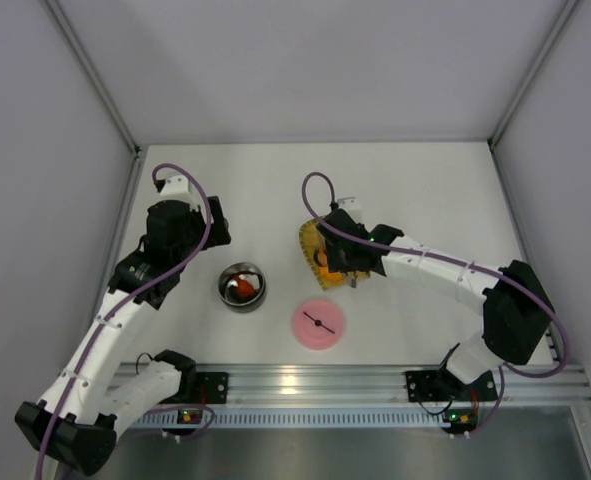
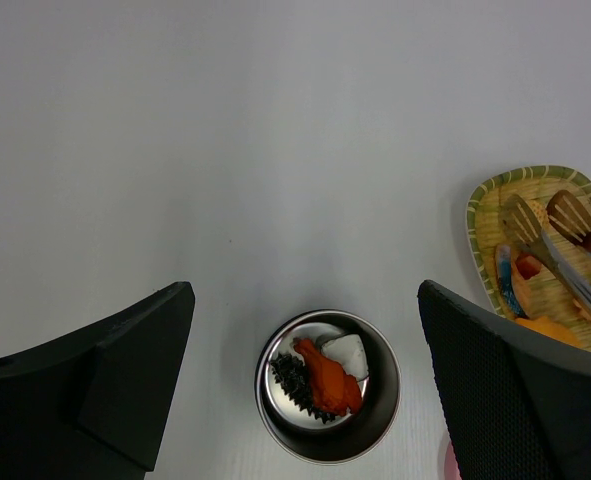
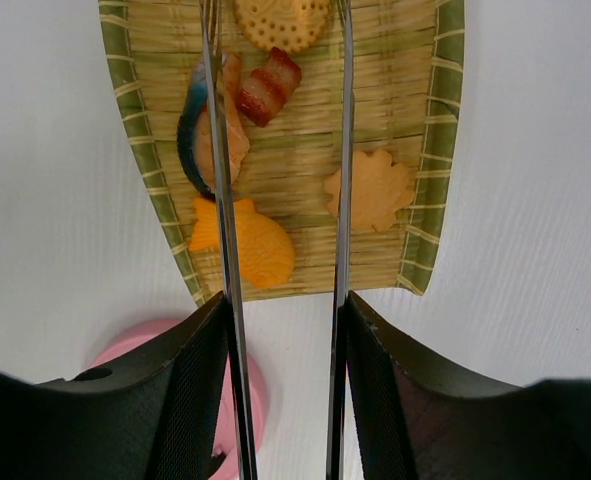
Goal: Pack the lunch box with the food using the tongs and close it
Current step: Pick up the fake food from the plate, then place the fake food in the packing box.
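Right tool (image 3: 285,315) sits closest to the lens. Its black fingers (image 3: 190,390) press on the outsides of the tongs (image 3: 343,150), one arm against each pad, so it is pinching the tongs. Tong arms run parallel with a gap between them; tips run out of frame at the top.

Tongs hang over the yellow tray (image 3: 440,150). Left arm crosses the blue-edged fish slice (image 3: 210,140) and the orange fish-shaped piece (image 3: 250,250). Right arm crosses the left part of the leaf-shaped biscuit (image 3: 370,190). Striped red strip (image 3: 270,85) and round biscuit (image 3: 280,20) lie between the arms, further up. Tray's straight near edge ends just ahead of the fingertips.

Pink lid (image 1: 318,323) lies flat on the desk (image 1: 425,190) near the tray's edge, black bar handle up, with a thin strip of bare desk between them.

Lunch box (image 2: 383,402) stands open left of the tray, well apart from it and apart from the lid. Inside are an orange-red drumstick piece (image 2: 327,378), a dark spiky piece (image 2: 291,380) and a white piece (image 2: 347,350), bunched together.

Left tool (image 2: 305,290) is near the lunch box, on its far-left side in the top view, spread wide with nothing between the pads.

Room: wide bare desk beyond the lunch box toward the back, plus an open lane of desk between lunch box and tray. Grey walls (image 1: 35,150) close in the desk at left, right and back; tray sits well off all three.
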Controlling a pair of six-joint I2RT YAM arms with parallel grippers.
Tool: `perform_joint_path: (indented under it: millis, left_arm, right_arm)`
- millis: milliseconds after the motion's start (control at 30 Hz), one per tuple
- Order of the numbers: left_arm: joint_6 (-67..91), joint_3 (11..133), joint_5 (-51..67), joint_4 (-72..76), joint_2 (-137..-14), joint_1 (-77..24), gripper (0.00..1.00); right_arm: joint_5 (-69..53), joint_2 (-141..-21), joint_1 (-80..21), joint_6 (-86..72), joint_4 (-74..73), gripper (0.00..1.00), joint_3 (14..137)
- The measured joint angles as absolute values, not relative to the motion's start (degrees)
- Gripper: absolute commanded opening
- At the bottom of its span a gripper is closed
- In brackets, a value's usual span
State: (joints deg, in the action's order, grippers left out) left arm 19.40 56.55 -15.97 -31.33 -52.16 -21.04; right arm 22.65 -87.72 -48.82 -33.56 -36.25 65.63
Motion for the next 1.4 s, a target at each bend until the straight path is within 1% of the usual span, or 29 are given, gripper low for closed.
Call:
perform_joint_path:
  millis: [100,167,300,400,700,1133,1267,1400]
  left_arm:
    - [19.4,56.55,-15.97,-31.33,-52.16,-21.04,0.99]
    - [19.4,56.55,-15.97,-31.33,-52.18,-21.04,0.99]
    - [19.4,56.55,-15.94,-31.35,-52.38,-21.04,0.99]
    - [19.4,56.55,-15.94,-31.33,-52.4,-21.04,0.98]
    - [19.4,56.55,-15.94,-31.33,-52.42,-21.04,0.99]
    - [19.42,56.55,-15.97,-31.33,-52.42,-21.04,0.99]
    - [19.4,56.55,-15.97,-31.33,-52.42,-21.04,0.99]
    - [19.42,56.55,-15.97,-31.33,-52.42,-21.04,0.99]
  right_arm:
    - [22.59,-87.74,-48.62,-33.56,-36.23,0.46,65.23]
    - [22.55,-87.83,-48.53,-33.54,-36.12,0.44,65.23]
    - [22.31,-87.83,-48.51,-33.43,-36.07,0.34,65.23]
    - [22.22,-87.83,-48.51,-33.34,-36.07,0.29,65.23]
    - [22.41,-87.48,-48.51,-32.95,-36.49,0.29,65.39]
    - [22.76,-82.19,-48.77,-32.05,-37.76,0.28,69.54]
    - [22.72,-81.21,-51.22,-32.14,-38.63,0.29,70.54]
    - [22.57,-81.21,-57.14,-32.58,-39.03,0.29,73.01]
